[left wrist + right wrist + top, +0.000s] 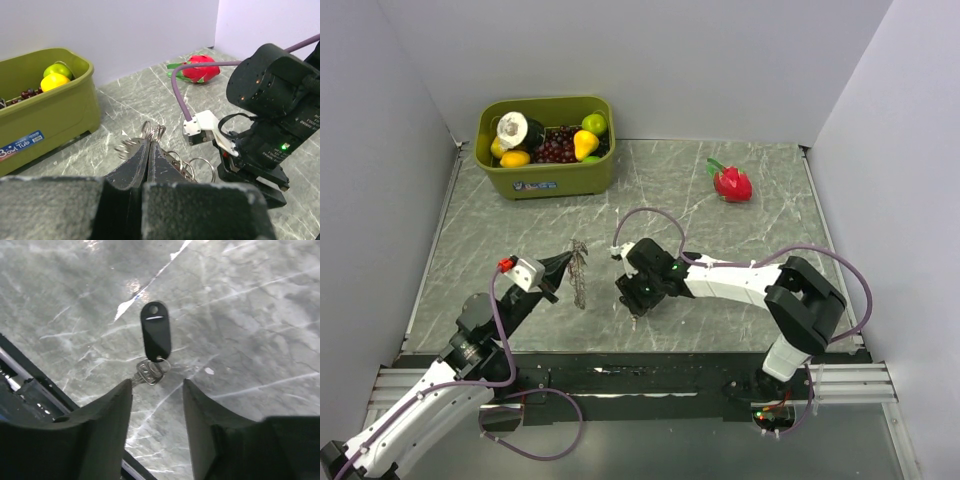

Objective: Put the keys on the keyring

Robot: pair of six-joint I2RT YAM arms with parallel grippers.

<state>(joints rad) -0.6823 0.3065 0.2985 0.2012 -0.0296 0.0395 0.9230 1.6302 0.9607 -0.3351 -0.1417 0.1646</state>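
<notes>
Key (149, 374), silvery, w/ black tag (155, 335) ringed to it: flat on marble table (250, 315), dead centre just ahead of R gripper (156, 387). Jaws spread wide, nothing between them, lined up on the key. Reads as setup for a pickup, not yet a grab. Tricky one: thin metal flush on stone, so prob a low pinch, or the tag as handle.

Next out, L gripper (149, 147): fingers pressed tight on keyring bunch (156, 131), wire loops fanned past the tips, seemingly off the table & pointed toward the R arm. Best guess: parked as a steady target so R can thread the key on. Any key already on it? Can't tell. No other keys spotted.

Far back L, green tub (560, 182): grapes (556, 146), pear (584, 145), lemon (515, 158), green fruit (594, 123), pale round thing (512, 128), no ID. Far R, dragon fruit (733, 184) loose on table, well apart from the action.
</notes>
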